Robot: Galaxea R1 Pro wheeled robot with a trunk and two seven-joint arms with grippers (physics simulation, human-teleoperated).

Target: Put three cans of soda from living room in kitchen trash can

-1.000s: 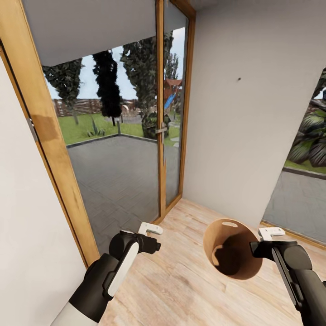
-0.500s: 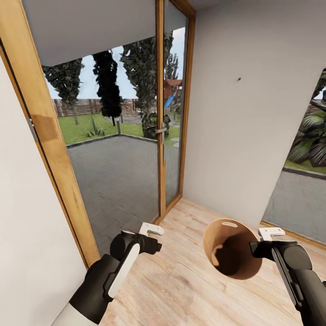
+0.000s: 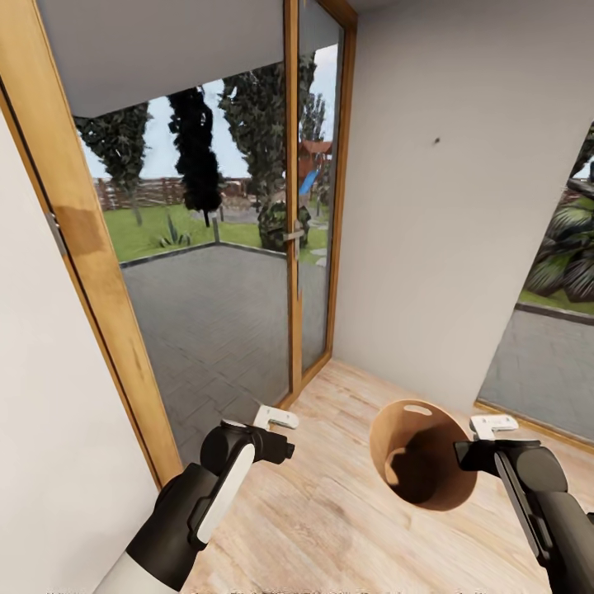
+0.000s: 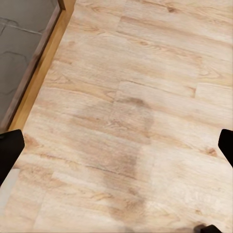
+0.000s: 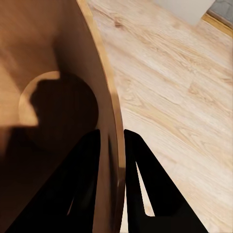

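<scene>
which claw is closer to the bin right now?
Right. The right claw is clamped on the bin rim, one finger inside, one outside. The left claw hangs open over bare floor, apart from it.

Head camera looks down over arms – wrist cameras close above floor (image 4: pixel 126 121)

Nothing here can be read: no words, labels, brand marks or numbers. The round tan-brown wooden bin (image 3: pixel 421 454) clamped on its rim by the right black claw (image 5: pixel 110 145) is bare inside and along its edge. The pale plank floor (image 4: pixel 131 116) under the left claw carries only wood grain.
</scene>
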